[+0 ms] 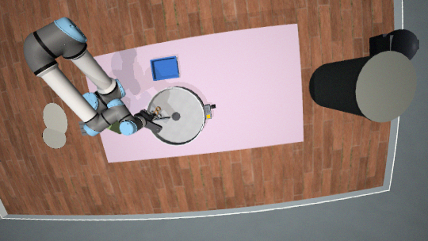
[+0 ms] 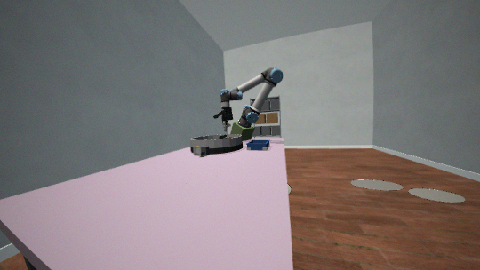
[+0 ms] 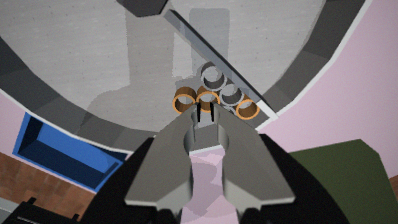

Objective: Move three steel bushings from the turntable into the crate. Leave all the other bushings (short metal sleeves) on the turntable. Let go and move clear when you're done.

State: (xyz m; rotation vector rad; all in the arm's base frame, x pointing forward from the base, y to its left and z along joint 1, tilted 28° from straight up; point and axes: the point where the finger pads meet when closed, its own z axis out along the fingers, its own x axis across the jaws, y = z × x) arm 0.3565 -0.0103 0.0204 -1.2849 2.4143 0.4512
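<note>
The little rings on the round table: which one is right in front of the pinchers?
The middle orange ring. It sits straight ahead of the nearly closed gripper, with another orange ring on each side; two grey rings lie farther back.

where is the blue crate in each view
Top: the open blue rectangular crate lies upper left of the round grey turntable.
Exterior: far along the pink table, right of the turntable, crate.
Wrist: lower left, crate.
Shared landmark: the turntable.

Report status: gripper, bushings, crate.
Gripper shut, holding nothing, above the bushing cluster. Two steel bushings and three brass-coloured ones sit against the turntable's bar. Crate looks empty. Brass bushing directly under the tips.
</note>
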